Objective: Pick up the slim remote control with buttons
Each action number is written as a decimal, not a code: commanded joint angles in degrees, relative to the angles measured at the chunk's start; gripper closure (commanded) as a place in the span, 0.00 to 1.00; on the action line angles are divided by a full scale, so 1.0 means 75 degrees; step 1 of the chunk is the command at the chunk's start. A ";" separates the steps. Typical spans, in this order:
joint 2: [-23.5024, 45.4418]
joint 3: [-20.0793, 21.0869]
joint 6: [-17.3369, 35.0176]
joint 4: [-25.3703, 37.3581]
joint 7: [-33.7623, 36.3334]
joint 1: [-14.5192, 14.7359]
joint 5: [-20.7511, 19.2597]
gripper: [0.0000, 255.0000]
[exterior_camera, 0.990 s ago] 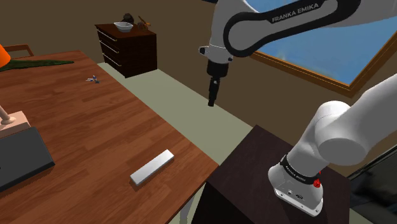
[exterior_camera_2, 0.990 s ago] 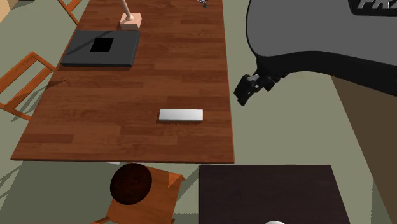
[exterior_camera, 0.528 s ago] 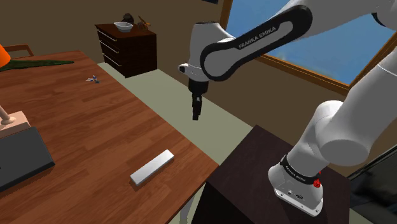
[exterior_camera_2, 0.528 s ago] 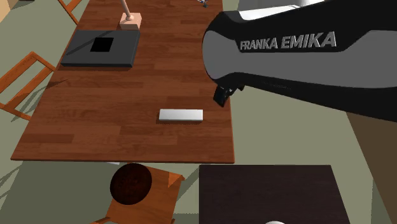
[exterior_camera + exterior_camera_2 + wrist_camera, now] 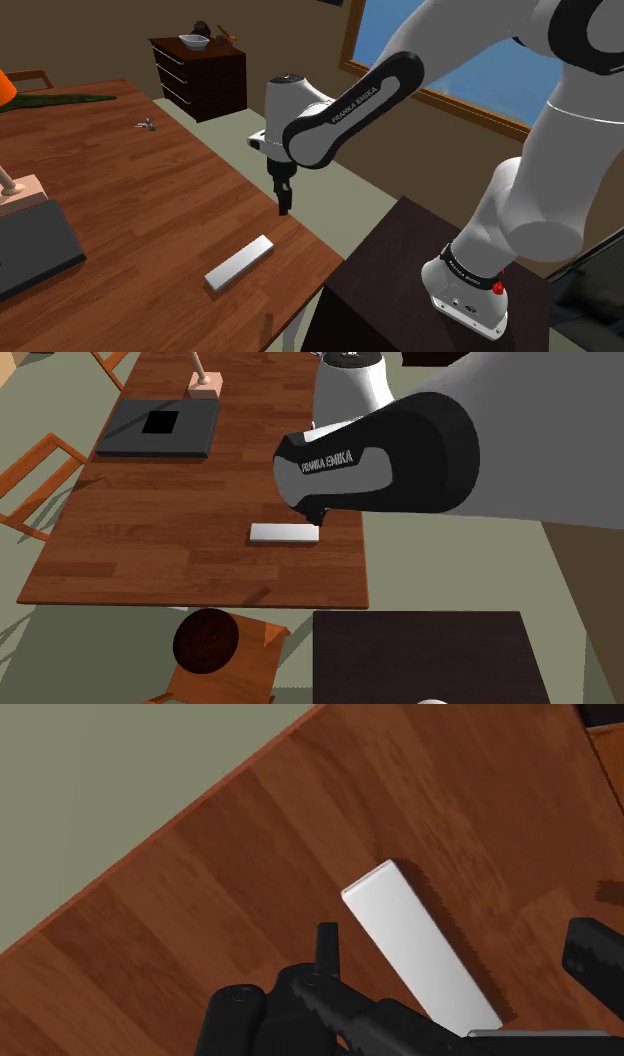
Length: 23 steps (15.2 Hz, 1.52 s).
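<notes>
Swung in from over the floor [image 5: 345, 205], my end effector [image 5: 283, 205] now hangs above the worktop [image 5: 150, 190] near the white remote [image 5: 240, 263], apparently spread wide and empty, ready to descend.

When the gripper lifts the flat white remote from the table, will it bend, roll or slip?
The remote looks like a rigid flat slab, so it probably will not bend or roll. Its thin body lies flush on the table, so pinching may be awkward. Its plain smooth faces might slip.
</notes>
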 commanded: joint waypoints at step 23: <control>0.4517 0.0001 0.1897 0.2715 -0.0504 0.1374 -0.1675 0.00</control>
